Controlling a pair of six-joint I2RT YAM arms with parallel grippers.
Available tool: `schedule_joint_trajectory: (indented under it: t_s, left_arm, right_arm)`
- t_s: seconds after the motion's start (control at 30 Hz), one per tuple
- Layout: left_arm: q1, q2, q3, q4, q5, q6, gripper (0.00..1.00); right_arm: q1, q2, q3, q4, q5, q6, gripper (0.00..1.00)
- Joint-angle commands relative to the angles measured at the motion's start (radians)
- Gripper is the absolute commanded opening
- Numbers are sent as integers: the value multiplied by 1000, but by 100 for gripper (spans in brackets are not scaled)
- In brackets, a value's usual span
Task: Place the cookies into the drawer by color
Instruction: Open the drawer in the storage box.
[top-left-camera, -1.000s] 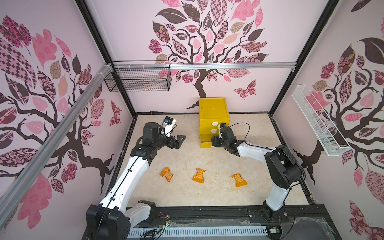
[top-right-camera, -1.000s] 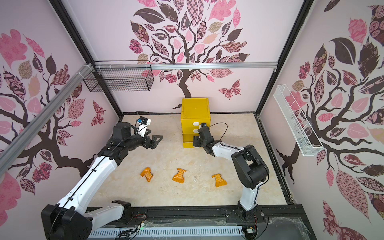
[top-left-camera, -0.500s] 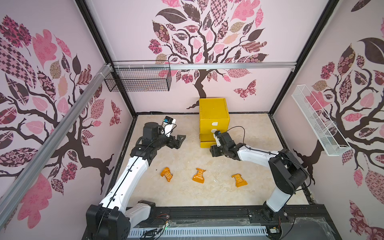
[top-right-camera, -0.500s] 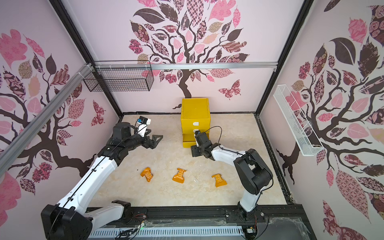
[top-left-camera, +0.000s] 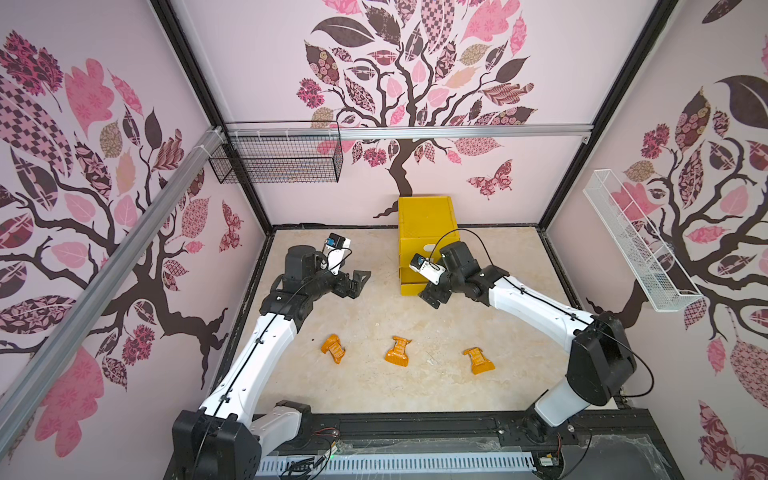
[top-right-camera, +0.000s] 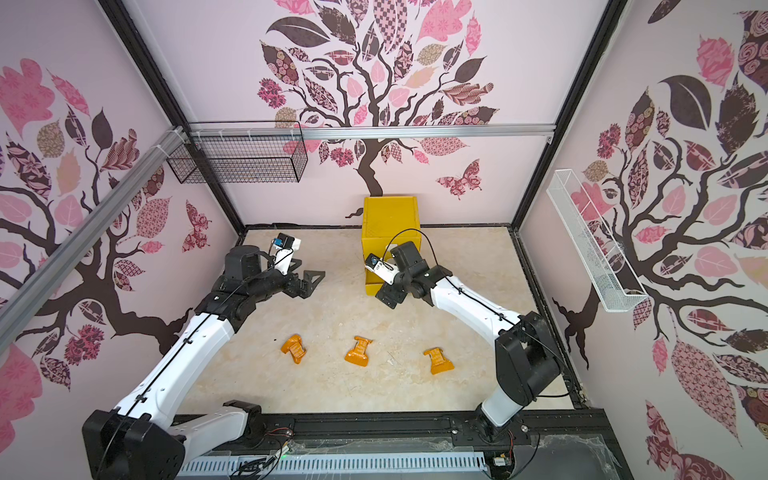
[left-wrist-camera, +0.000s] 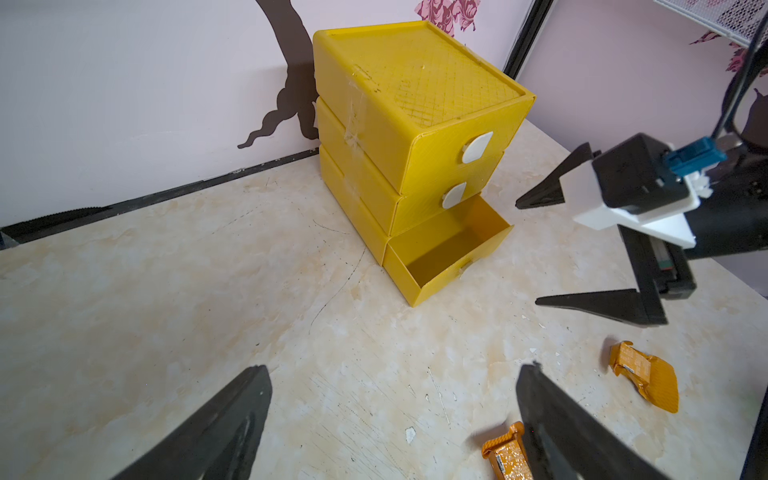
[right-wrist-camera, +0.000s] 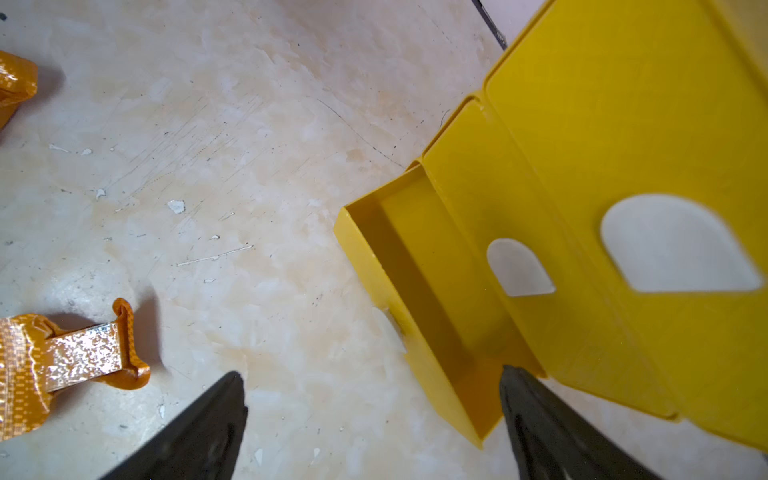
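The yellow drawer cabinet (top-left-camera: 424, 232) stands at the back of the counter (top-left-camera: 374, 390). Its bottom drawer (left-wrist-camera: 451, 253) is pulled out, with its yellow floor in view. The two upper drawers (left-wrist-camera: 436, 168) are shut. The right end effector (top-left-camera: 431, 297) hangs just in front of the bottom drawer, released, jaws spread wide and holding nothing. The left end effector (top-left-camera: 361, 285) hovers beside the cabinet on the left arm's side, also released and empty. Three orange cookies lie in a row on the counter, well in front of the cabinet. One is towards the left arm (top-left-camera: 333, 348), one is nearly straight ahead (top-left-camera: 398, 351), and one is towards the right arm (top-left-camera: 478, 360).
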Motion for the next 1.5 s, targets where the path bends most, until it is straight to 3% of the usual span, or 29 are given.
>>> schedule_joint_trajectory:
  t_s: [0.0,0.33,0.9,1.47]
  left_arm:
    - [6,-19,-10,18,12,-2,97]
    - [14,-23,-15,22,12,-2,97]
    - [27,-21,-23,29,20,-8,97]
    - [27,-24,-31,42,34,-20,97]
  right_arm:
    - [-5,89,117,-207,-7,-165,99]
    - [-8,175,182,-275,17,-375,99]
    - [-37,390,284,-271,42,-413,99]
    - [26,354,149,-275,38,-379,99]
